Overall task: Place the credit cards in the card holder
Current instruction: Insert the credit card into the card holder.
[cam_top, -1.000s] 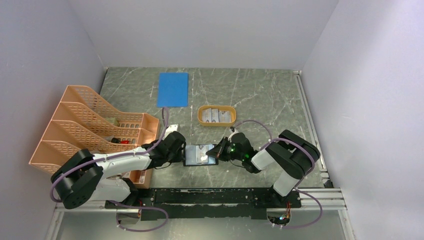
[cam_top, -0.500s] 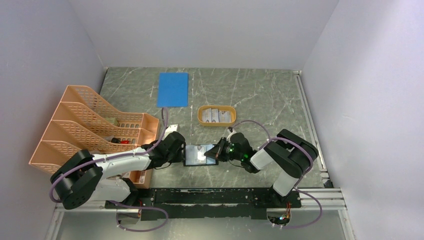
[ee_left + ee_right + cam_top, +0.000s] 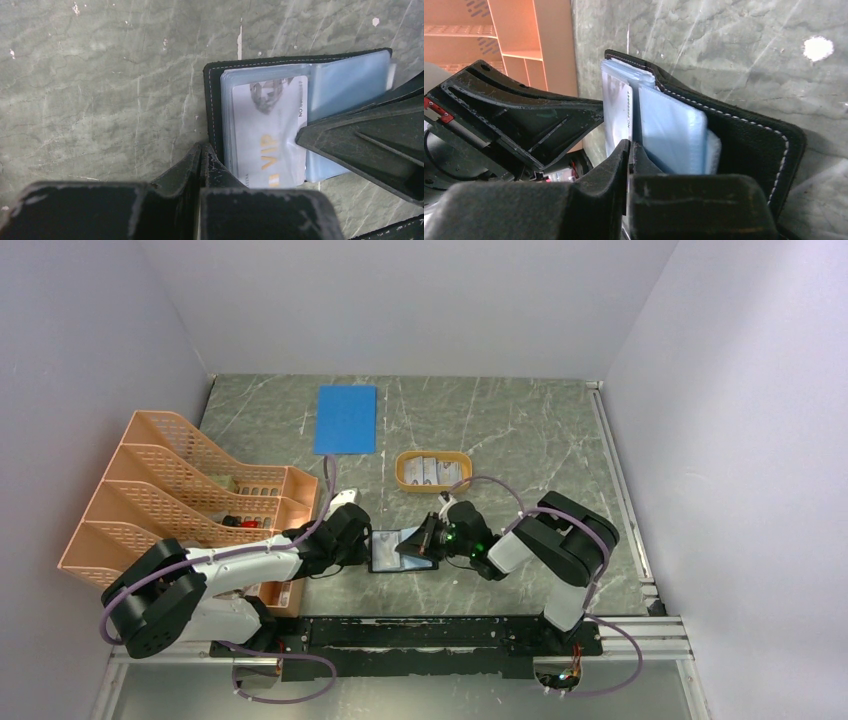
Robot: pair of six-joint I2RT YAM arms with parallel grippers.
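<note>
Tightly, with left gripper (image 3: 201,156), pinching the stitched edge of the open card holder (image 3: 214,100); with right gripper (image 3: 629,150), clamping 1 white VIP credit card (image 3: 267,140) among its clear pockets (image 3: 345,80). Resting on the marble table (image 3: 520,430), near the orange oval tray (image 3: 403,478) of more credit cards (image 3: 432,470).

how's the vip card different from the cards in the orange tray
The vip card sits in the open wallet, pinched by the right tool; the tray cards lie loose in the orange tray. The vip card is single; the tray cards are several. Both are small and pale.
</note>
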